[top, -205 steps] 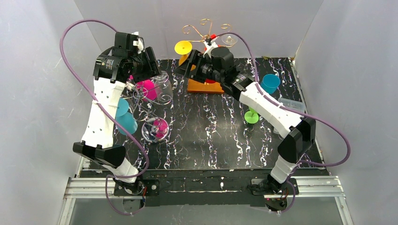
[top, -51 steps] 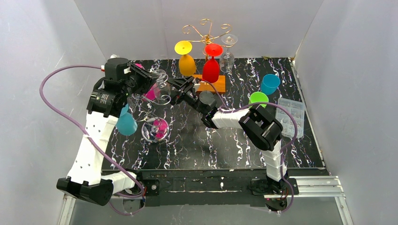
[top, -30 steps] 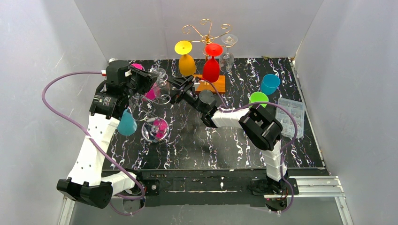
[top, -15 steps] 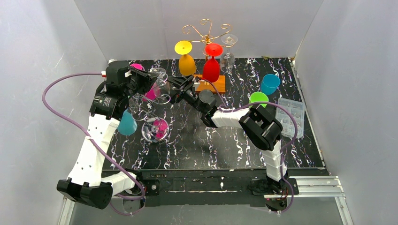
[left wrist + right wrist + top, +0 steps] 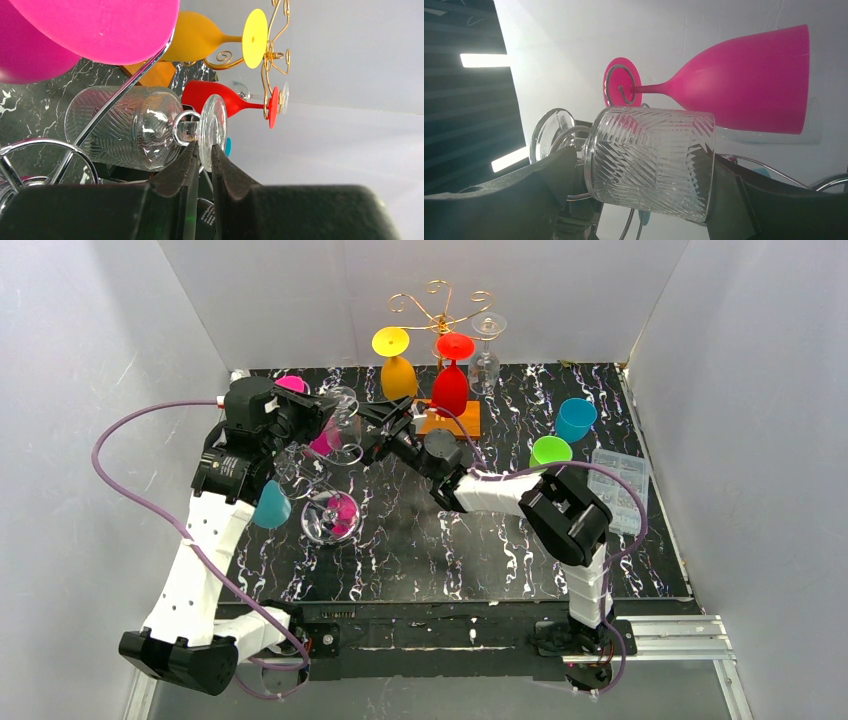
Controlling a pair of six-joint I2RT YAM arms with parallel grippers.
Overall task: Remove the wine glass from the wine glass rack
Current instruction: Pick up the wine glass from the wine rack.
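Wine glass (image 5: 135, 127): clear, ribbed bowl; hung on silver wire rack (image 5: 122, 94) at left-back part of table (image 5: 450, 550); not yet off.
How hung: stem is passed through wire loop (image 5: 176, 132), foot (image 5: 214, 120) caught behind it. Judged that the glass must be slid out through the loop's opening, not pulled straight.
Left gripper (image 5: 203, 150): fingers nearly together, foot's rim pinched in the narrow gap, just beside the loop. Grip judged to be placed there so the foot can be steered clear of the wire.
Right gripper (image 5: 639, 167): jaws spread wide, bowl flanked on both sides. Contact with the bowl cannot be told; judged to be placed to steady it.
Pink glass (image 5: 744, 85): hung on same rack, just beside the clear one; knock risk.
Gold rack (image 5: 437, 300): at back, yellow glass (image 5: 398, 378) and red glass (image 5: 450, 390) hung on it; well apart, not involved.
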